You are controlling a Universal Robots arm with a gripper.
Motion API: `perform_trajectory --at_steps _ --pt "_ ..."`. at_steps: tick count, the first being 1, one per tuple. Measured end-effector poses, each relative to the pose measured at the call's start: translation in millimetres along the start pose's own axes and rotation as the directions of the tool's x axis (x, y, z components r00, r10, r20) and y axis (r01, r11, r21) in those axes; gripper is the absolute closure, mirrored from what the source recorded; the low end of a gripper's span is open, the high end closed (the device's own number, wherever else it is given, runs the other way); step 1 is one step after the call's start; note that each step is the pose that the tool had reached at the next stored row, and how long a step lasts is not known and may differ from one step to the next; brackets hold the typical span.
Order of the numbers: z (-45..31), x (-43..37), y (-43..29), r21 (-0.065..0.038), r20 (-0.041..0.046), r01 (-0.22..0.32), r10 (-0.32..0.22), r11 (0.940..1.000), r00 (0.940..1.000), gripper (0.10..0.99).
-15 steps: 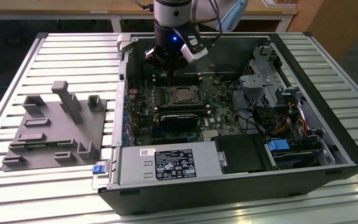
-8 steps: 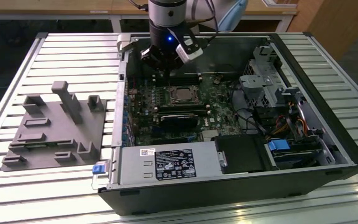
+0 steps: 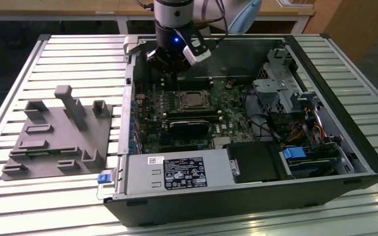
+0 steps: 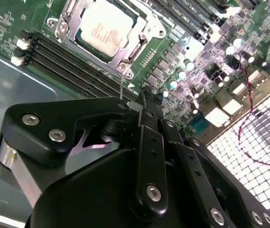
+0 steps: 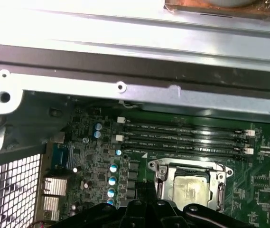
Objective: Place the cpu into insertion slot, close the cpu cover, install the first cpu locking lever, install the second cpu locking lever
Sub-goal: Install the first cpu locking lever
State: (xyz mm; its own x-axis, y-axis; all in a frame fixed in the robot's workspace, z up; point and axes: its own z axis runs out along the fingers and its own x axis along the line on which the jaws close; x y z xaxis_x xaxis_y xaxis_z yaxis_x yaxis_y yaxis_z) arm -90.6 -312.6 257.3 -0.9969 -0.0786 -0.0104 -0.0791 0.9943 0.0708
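Over the motherboard (image 3: 151,129), gripper (image 3: 169,69): we see it hanging low inside the open case (image 3: 241,204), just beside the cpu (image 3: 191,100), on the side toward the exterior view's left.
Gripper state: it is together; its black links cover the business end in the second wrist view.
Locking lever (image 4: 121,85): thin metal rod standing up from a corner of the socket. Its upper end meets the gripper's dark body, and we cannot tell whether it is clamped.
Cpu: silvery top, lying flat in the insertion slot (image 5: 157,166), seated and level in both wrist views.
Cpu cover (image 4: 142,42): metal frame lying down around the chip, whose top shows through the window.
Memory slots (image 4: 68,61): long black banks on two opposite sides of the socket, just beside it.
Socket position: we place it on the half of the board away from the power supply, near the board's middle line.
Power supply (image 3: 175,173): grey box with a label, along the case's edge nearest the exterior camera.
Fixture plate (image 3: 51,142): grey block with posts and pockets, flat on the table (image 3: 77,54) near the edge at the exterior view's left, close beside the case.
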Motion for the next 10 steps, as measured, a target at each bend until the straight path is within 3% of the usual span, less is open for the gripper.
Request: perform_trajectory --at_steps 10 --pt "3.4 1.0 10.7 -0.001 0.0001 0.0 0.0 1.0 1.0 0.98"
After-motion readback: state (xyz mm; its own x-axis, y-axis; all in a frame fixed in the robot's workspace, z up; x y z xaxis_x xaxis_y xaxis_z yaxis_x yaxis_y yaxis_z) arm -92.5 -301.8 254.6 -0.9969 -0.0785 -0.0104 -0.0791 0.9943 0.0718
